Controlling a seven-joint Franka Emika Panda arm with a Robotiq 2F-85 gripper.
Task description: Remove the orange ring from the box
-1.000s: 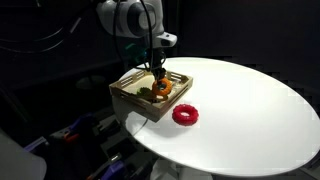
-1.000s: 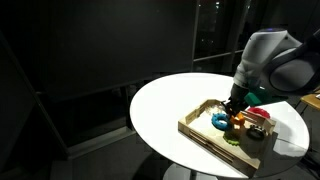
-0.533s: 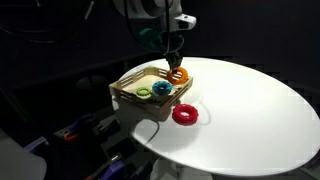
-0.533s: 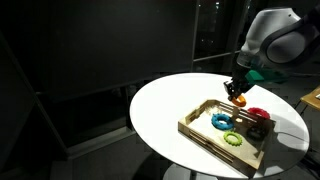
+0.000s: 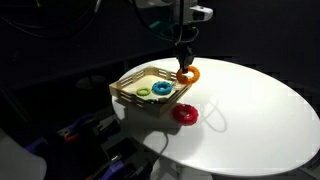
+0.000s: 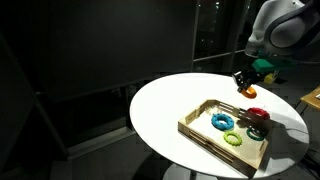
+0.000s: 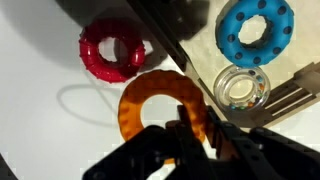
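Gripper [image 5: 184,67] clenched on orange ring [image 5: 188,74], ring held in the air, out of box [image 5: 128,99].
The ring hangs from the gripper near one corner of the box, touching neither the box nor the white round table [image 5: 260,110]. In the wrist view the fingers [image 7: 172,140] pinch the ring's near edge, with bare table under most of it and box slats at the right. Inside the box lie blue ring [image 5: 162,88] and green ring [image 5: 143,93], flat, side by side. On the table lies red ring [image 5: 186,114], just beside the box wall. The wrist view shows a clear-looking ring [image 7: 243,90] next to the blue one; cannot tell if it is the green one.
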